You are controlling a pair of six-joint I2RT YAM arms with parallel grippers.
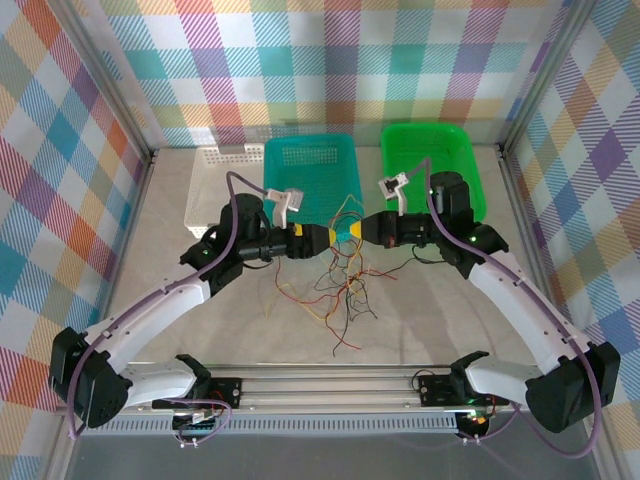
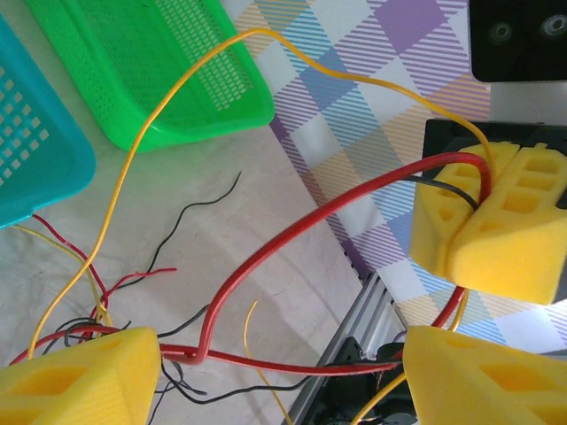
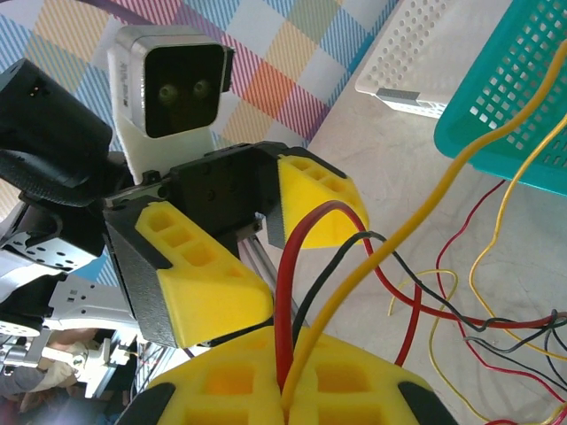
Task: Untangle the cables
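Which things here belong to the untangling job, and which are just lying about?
Job: cables; right gripper, shut on cables; left gripper, open.
Lying about: teal basket; green basket; white basket.

Cables [image 1: 342,292], teal basket [image 1: 310,160], green basket [image 1: 428,152], white basket [image 1: 226,162] on table [image 1: 440,325].

Entry: cables [image 1: 340,285]. I log one loose tangle of thin, flexible wires in red, black, yellow-orange and brown, sprawled on the table [image 1: 420,320] midway between the two arms. Several free ends trail toward the near edge. A thicker red wire [image 2: 257,257], a yellow wire [image 2: 133,159] and a black wire [image 3: 365,235] arch up off the heap, and the right gripper [image 2: 469,221] has all three pinched between its pads.
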